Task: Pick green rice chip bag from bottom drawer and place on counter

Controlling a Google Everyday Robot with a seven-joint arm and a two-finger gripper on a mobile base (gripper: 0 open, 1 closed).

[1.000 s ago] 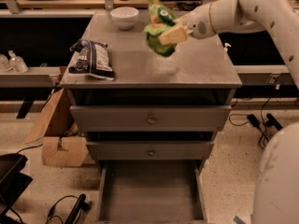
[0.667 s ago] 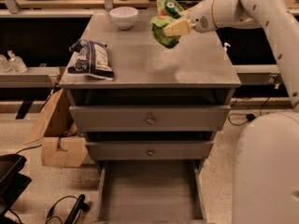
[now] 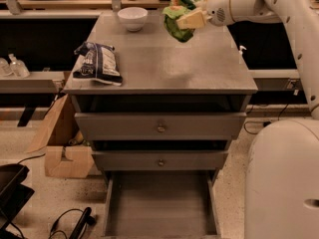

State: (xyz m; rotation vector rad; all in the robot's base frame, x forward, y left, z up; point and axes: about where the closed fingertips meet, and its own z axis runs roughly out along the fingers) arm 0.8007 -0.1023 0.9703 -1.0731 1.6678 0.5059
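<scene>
The green rice chip bag [image 3: 179, 11] hangs in my gripper [image 3: 187, 19], which is opening. The gripper holds the bag in the air above the far middle of the counter [image 3: 164, 59], the grey top of the drawer cabinet. My white arm comes in from the upper right. The bottom drawer [image 3: 160, 203] is pulled out at the foot of the cabinet and its flat grey floor is bare.
A dark blue-and-white striped bag [image 3: 97, 62] lies at the counter's left edge. A white bowl [image 3: 132, 18] stands at the counter's far left. Two shut drawers with round knobs [image 3: 160, 128] sit above the open one. A cardboard box [image 3: 62, 143] stands left of the cabinet.
My gripper has carried the green bag upward and toward the far side of the counter. The bag hangs higher above the counter than before.
</scene>
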